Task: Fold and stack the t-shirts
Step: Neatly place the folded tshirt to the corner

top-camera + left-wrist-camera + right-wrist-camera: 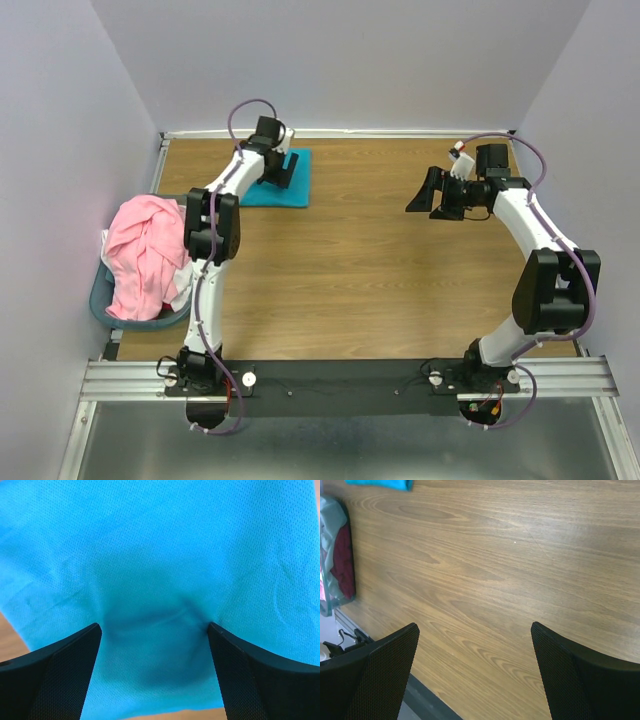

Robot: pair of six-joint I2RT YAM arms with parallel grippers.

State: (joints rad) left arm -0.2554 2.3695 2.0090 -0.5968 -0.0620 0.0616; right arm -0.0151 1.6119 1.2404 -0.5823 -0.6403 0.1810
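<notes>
The teal t-shirt point(281, 190) lies folded into a small rectangle at the back left of the table. My left gripper point(287, 168) is down on it with jaws wide open. In the left wrist view the teal t-shirt point(160, 555) fills the frame, and both fingertips point(92, 632) press into the cloth, dimpling it between them. The pink t-shirt point(145, 255) is heaped loose in the basket at the left edge. My right gripper point(433, 192) hangs open above bare wood at the back right and holds nothing; in its wrist view the right gripper point(475, 630) shows only tabletop between its fingers.
The blue-grey basket point(100, 300) sits at the table's left edge and shows as the basket point(330, 555) with dark red cloth inside in the right wrist view. A corner of the teal shirt point(380, 484) shows there too. The walls stand close on three sides.
</notes>
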